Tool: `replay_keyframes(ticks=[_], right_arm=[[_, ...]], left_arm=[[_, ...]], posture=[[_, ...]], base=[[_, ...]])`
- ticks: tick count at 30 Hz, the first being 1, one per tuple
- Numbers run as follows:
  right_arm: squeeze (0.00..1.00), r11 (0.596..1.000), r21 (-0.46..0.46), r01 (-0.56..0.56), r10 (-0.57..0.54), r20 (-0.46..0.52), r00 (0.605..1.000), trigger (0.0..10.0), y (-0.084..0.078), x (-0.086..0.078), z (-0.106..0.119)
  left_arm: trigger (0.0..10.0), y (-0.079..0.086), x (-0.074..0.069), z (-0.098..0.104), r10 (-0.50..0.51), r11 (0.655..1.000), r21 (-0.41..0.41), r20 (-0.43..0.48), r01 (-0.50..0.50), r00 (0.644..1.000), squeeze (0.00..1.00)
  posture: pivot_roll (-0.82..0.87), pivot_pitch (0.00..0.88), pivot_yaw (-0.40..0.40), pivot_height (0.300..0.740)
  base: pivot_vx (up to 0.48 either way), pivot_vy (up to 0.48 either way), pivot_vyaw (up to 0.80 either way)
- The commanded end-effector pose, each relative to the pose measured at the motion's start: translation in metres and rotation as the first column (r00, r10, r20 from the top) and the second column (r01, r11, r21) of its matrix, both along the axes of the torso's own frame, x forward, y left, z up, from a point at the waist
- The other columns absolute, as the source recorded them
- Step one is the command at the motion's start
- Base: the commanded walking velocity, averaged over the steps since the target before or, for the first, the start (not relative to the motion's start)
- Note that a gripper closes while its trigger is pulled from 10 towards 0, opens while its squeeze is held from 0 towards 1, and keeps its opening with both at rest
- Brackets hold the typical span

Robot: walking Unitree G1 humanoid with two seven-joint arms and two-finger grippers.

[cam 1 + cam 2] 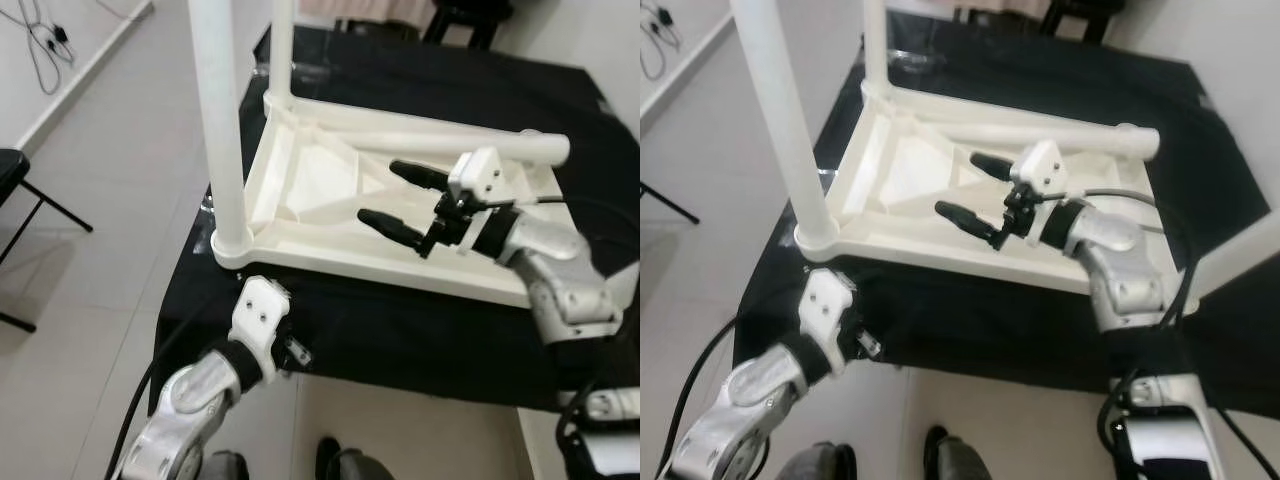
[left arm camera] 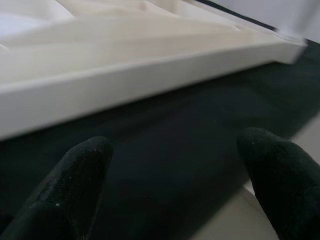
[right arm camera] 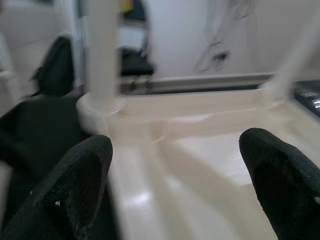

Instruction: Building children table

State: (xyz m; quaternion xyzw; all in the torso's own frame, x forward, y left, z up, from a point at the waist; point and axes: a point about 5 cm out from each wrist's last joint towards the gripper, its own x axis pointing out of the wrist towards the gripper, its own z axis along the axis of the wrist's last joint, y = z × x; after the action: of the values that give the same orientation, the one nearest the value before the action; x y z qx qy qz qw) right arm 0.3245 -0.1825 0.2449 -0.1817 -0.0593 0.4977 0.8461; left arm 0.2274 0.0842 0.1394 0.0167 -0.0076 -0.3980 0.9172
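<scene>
The white children's table top lies upside down on a black cloth. One white leg stands upright in its near left corner and another leg in the far left corner. A third leg lies along the far edge. My right gripper hovers open over the ribbed underside, with nothing between its fingers. Lower down, my left gripper is open at the cloth's near edge, facing the table top's rim without touching it.
A dark chair stands on the pale floor at the left. Cables lie by the wall at the far left. A white slanting bar crosses the right side near my right arm.
</scene>
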Motion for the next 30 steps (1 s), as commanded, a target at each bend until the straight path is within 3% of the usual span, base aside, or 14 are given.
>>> replay_keyframes(ticks=[1,3,8,9,11,12,14,17,20,21,23,26,30], right_arm=[[0.00,0.996,-0.048,-0.071,0.069,-0.052,0.996,10.0,0.003,-0.005,-0.007],[0.00,0.959,-0.216,-0.185,0.157,-0.140,0.978,10.0,0.004,-0.013,-0.016],[0.00,0.924,-0.346,-0.163,0.112,-0.163,0.980,10.0,0.007,-0.007,-0.027],[0.00,0.901,-0.409,-0.142,0.067,-0.192,0.979,10.0,0.003,-0.005,-0.034],[0.00,0.893,-0.428,-0.137,0.052,-0.204,0.978,10.0,0.001,-0.005,-0.037],[0.00,0.888,-0.449,-0.103,-0.001,-0.226,0.974,10.0,-0.009,-0.003,-0.036],[0.00,0.887,-0.454,-0.090,-0.024,-0.239,0.971,10.0,-0.014,-0.003,-0.036],[0.00,0.850,-0.522,-0.067,-0.080,-0.255,0.964,10.0,-0.033,-0.006,-0.034],[0.00,0.831,-0.555,-0.043,-0.122,-0.257,0.959,10.0,-0.042,-0.007,-0.032],[0.00,0.778,-0.627,0.022,-0.226,-0.246,0.943,10.0,-0.064,-0.008,-0.028],[0.00,0.736,-0.674,0.061,-0.286,-0.228,0.931,10.0,-0.076,-0.008,-0.026],[0.00,0.704,-0.709,0.047,-0.298,-0.234,0.926,10.0,-0.079,-0.010,-0.029],[0.00,0.692,-0.720,0.051,-0.309,-0.231,0.923,10.0,-0.076,-0.009,-0.033]], left_arm=[[10.0,-0.006,-0.007,-0.001,-0.055,0.999,0.002,-0.016,0.055,0.998,0.00],[10.0,-0.003,-0.007,-0.003,-0.042,0.999,0.005,-0.027,0.042,0.999,0.00],[10.0,0.002,-0.003,-0.010,0.021,0.999,0.031,-0.025,-0.021,0.999,0.00],[10.0,0.005,0.000,-0.014,0.066,0.998,0.021,-0.029,-0.065,0.997,0.00],[10.0,0.006,0.000,-0.015,0.072,0.997,0.003,-0.036,-0.072,0.997,0.00],[10.0,0.007,-0.001,-0.017,0.083,0.997,-0.007,-0.044,-0.083,0.996,0.00],[10.0,0.007,-0.001,-0.018,0.085,0.996,-0.004,-0.045,-0.086,0.995,0.00],[10.0,0.007,-0.003,-0.019,0.082,0.997,-0.006,-0.047,-0.082,0.996,0.00],[10.0,0.007,-0.004,-0.019,0.081,0.997,-0.006,-0.047,-0.081,0.996,0.00],[10.0,0.006,-0.005,-0.021,0.069,0.998,-0.002,-0.046,-0.069,0.997,0.00],[10.0,0.005,-0.005,-0.023,0.062,0.998,0.005,-0.045,-0.062,0.997,0.00],[10.0,0.005,-0.005,-0.022,0.054,0.999,0.008,-0.044,-0.054,0.998,0.00],[10.0,0.005,-0.005,-0.022,0.052,0.999,0.011,-0.039,-0.051,0.998,0.00]], posture=[[-0.01,0.214,-0.101,0.740],[-0.01,0.213,-0.104,0.740],[0.00,0.213,-0.106,0.740],[0.00,0.212,-0.109,0.740],[0.00,0.212,-0.109,0.740],[0.00,0.210,-0.112,0.740],[0.00,0.210,-0.112,0.740],[-0.01,0.208,-0.114,0.740],[-0.01,0.206,-0.115,0.740],[-0.02,0.202,-0.113,0.740],[-0.02,0.200,-0.112,0.740],[-0.03,0.207,-0.109,0.740],[-0.03,0.208,-0.110,0.740]], base=[[0.000,0.000,0.00],[0.000,0.000,0.00],[0.000,0.000,0.00],[0.000,0.000,0.00],[0.000,0.000,0.00],[0.000,0.000,0.00],[0.000,0.000,0.00],[0.000,0.000,0.00],[0.000,0.000,0.00],[0.000,0.000,0.00],[0.000,0.000,0.00],[0.000,0.000,0.00],[0.000,0.000,0.00]])
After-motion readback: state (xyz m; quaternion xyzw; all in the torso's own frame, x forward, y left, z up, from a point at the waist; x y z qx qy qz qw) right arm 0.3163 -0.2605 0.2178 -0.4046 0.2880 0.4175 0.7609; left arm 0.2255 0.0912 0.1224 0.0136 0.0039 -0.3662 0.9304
